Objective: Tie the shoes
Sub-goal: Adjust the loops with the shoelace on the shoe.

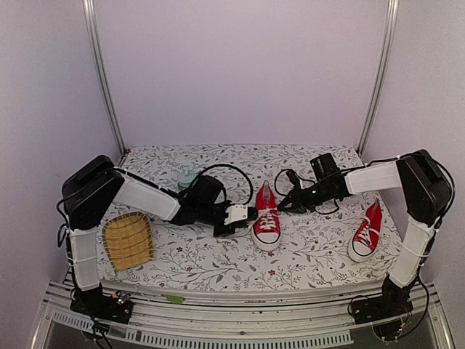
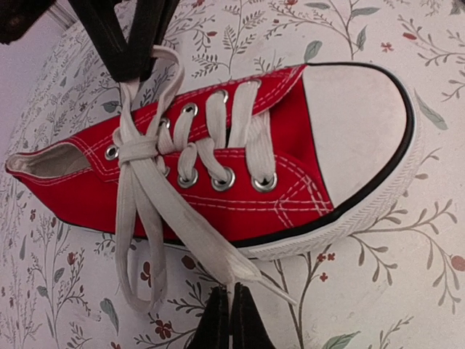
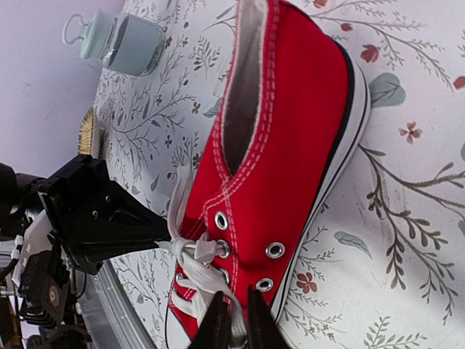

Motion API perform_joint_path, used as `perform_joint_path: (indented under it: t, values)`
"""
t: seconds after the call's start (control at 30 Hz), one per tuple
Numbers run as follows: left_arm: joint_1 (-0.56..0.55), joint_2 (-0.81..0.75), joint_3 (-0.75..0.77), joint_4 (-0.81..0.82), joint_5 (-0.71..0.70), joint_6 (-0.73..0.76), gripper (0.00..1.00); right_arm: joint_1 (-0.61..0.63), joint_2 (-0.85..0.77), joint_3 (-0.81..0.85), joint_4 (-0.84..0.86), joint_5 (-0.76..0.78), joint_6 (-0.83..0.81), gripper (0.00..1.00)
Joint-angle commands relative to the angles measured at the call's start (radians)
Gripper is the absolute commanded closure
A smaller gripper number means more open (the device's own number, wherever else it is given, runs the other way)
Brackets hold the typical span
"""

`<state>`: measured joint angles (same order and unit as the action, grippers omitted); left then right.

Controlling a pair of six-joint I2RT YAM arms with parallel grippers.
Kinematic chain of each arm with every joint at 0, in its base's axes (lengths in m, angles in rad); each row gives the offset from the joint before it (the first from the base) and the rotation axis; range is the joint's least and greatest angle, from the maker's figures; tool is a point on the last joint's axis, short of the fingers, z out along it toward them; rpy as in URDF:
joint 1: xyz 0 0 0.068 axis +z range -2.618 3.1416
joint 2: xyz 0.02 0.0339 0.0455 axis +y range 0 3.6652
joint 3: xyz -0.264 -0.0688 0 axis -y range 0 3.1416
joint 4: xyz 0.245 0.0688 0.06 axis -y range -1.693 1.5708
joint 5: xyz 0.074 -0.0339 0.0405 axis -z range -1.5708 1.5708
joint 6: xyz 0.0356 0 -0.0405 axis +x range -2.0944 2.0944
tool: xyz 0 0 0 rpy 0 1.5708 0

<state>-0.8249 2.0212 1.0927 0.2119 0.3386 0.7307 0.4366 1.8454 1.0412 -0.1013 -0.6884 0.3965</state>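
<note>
One red sneaker (image 1: 267,219) with white laces lies mid-table, toe toward me. My left gripper (image 1: 253,213) is at its left side and my right gripper (image 1: 280,207) at its right side. In the left wrist view the left gripper (image 2: 229,314) is shut on a white lace (image 2: 218,258) pulled across the sneaker's (image 2: 240,182) side. The right gripper's fingers (image 2: 134,36) hold the other lace beyond it. In the right wrist view the right gripper (image 3: 234,320) is shut on a lace (image 3: 211,280) by the eyelets. The laces cross in a knot (image 2: 138,150). The second sneaker (image 1: 365,233) lies at the right.
A woven straw tray (image 1: 128,241) lies at the near left. A small pale glass jar (image 1: 187,177) stands behind the left arm and also shows in the right wrist view (image 3: 120,40). The left gripper's black body (image 3: 102,225) sits close beside the sneaker.
</note>
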Motion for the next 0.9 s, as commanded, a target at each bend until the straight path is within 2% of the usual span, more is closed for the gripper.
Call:
perform_joint_path:
  t: [0.0, 0.17, 0.37, 0.47, 0.53, 0.67, 0.87]
  values:
    - [-0.011, -0.030, -0.006, -0.031, 0.027, 0.012, 1.00, -0.004, -0.006, 0.004, -0.021, -0.011, -0.022, 0.97]
    - [-0.013, -0.063, 0.032, -0.127, 0.080, 0.051, 1.00, -0.004, 0.000, 0.017, -0.033, -0.040, -0.056, 0.99]
    - [-0.011, -0.099, 0.106, -0.380, 0.109, 0.173, 0.75, -0.005, 0.007, 0.041, -0.066, -0.048, -0.101, 0.99]
    - [0.011, -0.097, 0.156, -0.460, 0.086, 0.179, 0.69, -0.005, 0.006, 0.046, -0.075, -0.051, -0.119, 0.99]
    - [0.038, -0.102, 0.150, -0.420, 0.081, 0.173, 0.64, -0.005, 0.007, 0.046, -0.075, -0.053, -0.125, 0.99]
    - [0.057, -0.071, 0.077, -0.117, -0.063, 0.167, 0.46, -0.004, 0.009, 0.047, -0.074, -0.053, -0.131, 0.99]
    - [0.053, 0.058, 0.117, 0.007, -0.117, 0.195, 0.41, -0.005, 0.008, 0.043, -0.068, -0.057, -0.132, 0.99]
